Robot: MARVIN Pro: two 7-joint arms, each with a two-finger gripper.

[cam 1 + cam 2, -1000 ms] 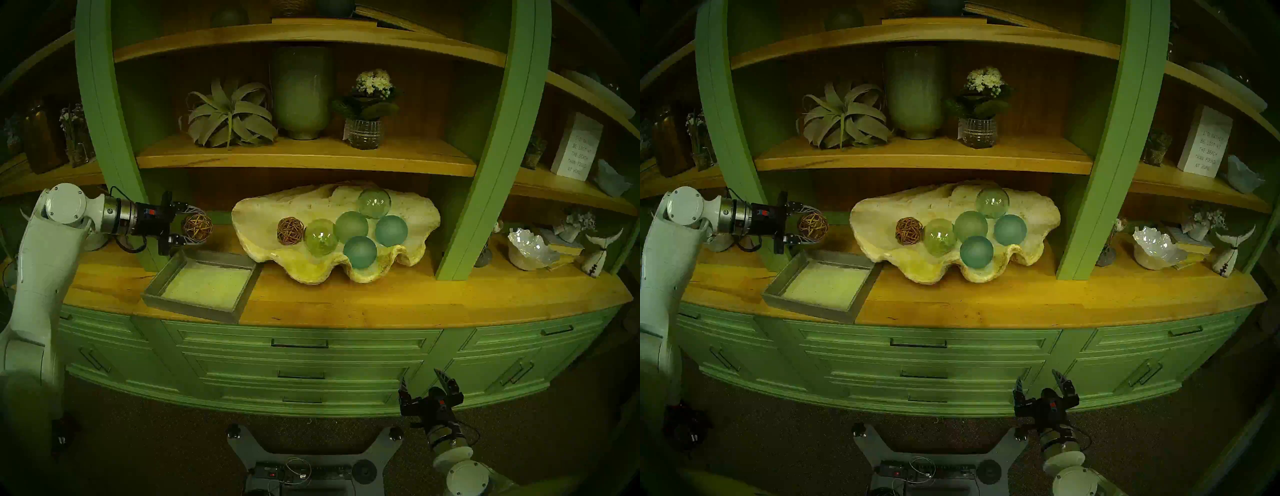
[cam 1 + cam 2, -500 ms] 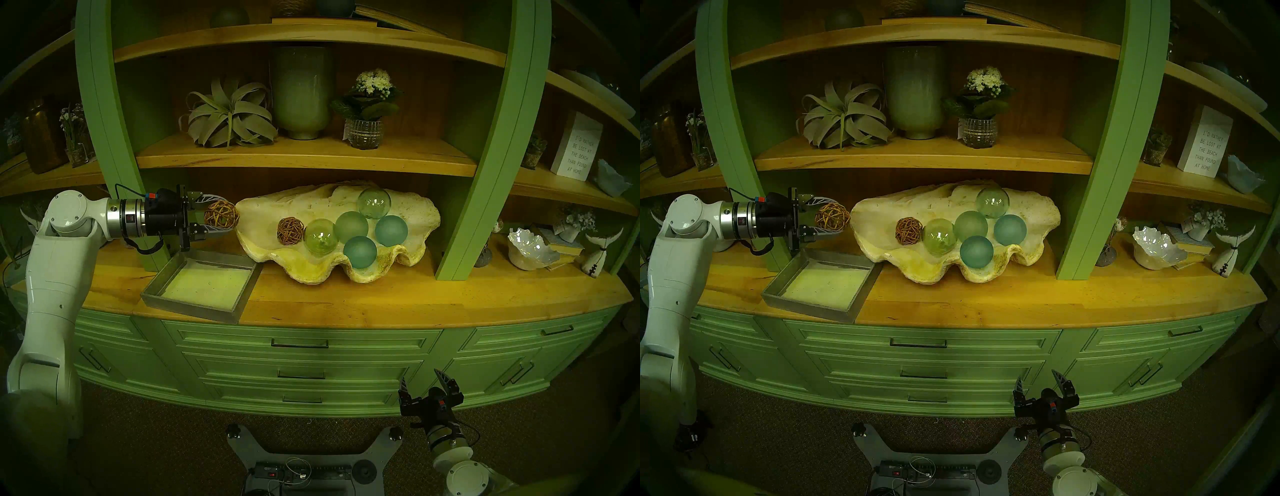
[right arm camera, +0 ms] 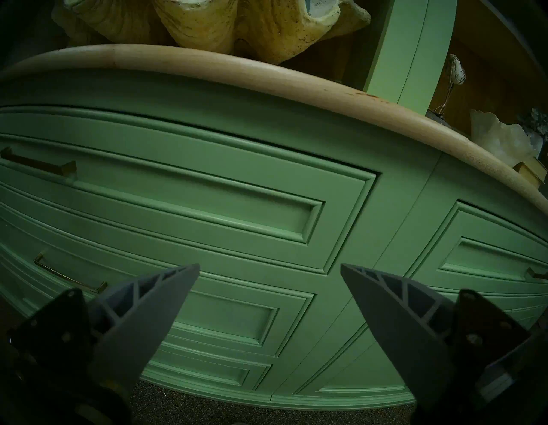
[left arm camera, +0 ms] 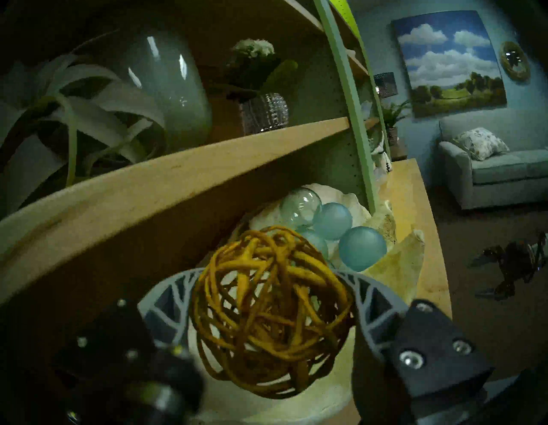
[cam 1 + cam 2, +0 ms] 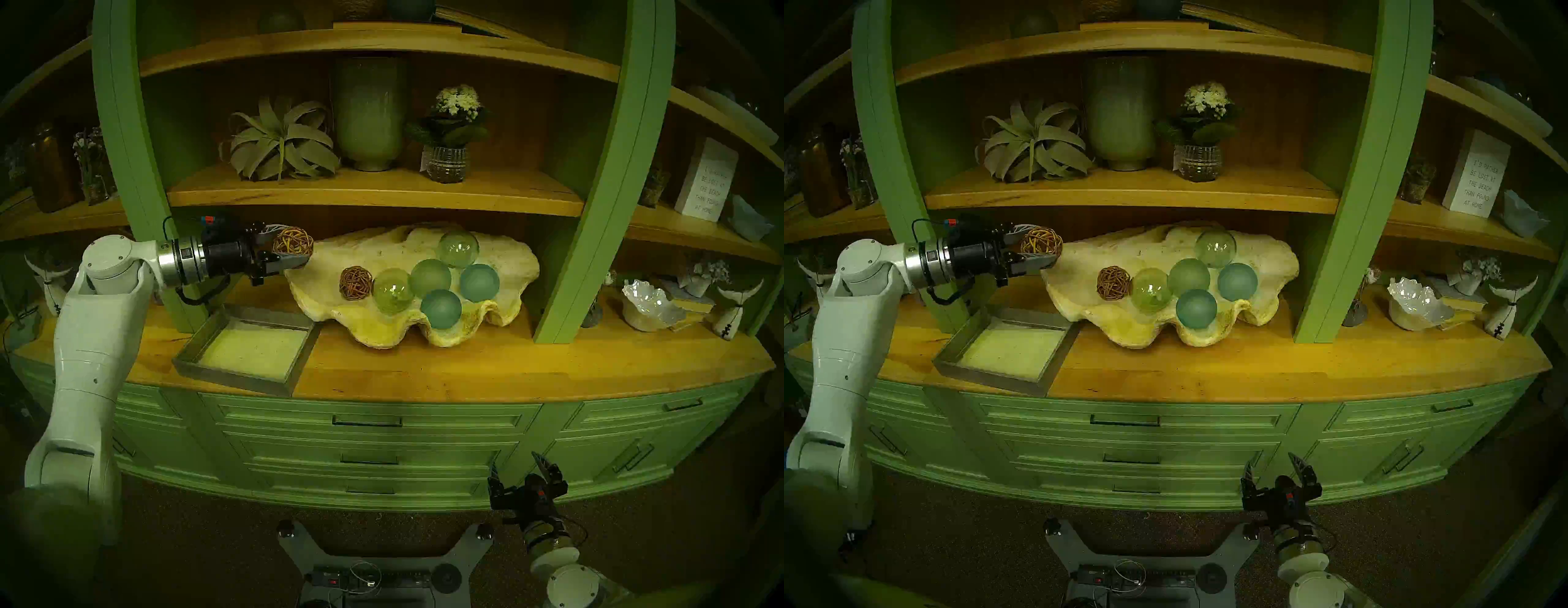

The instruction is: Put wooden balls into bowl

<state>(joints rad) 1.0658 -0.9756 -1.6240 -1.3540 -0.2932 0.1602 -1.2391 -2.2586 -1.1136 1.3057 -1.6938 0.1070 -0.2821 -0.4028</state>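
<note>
Your left hand (image 5: 297, 251) is clamped on a brown woven twig ball (image 5: 292, 242), held over the left rim of the big shell bowl (image 5: 509, 259). A second twig ball (image 5: 355, 283) lies inside that bowl, left of the glass balls (image 5: 441, 278). Your right hand (image 5: 519, 469) hangs spread wide and empty, well below the bowl.

One wooden ball (image 5: 292, 243), a brown openwork sphere of woven twigs, hangs in the air over the left end of the clam shell bowl (image 5: 382, 254), clear of its rim, pinched from both sides. The second wooden ball (image 5: 355, 283), darker brown, rests inside the bowl on its left half, touching a glass sphere. The bowl, cream-white with a wavy scalloped rim and yellowish inside, sits on the counter toward the back edge, mid-width.
</note>
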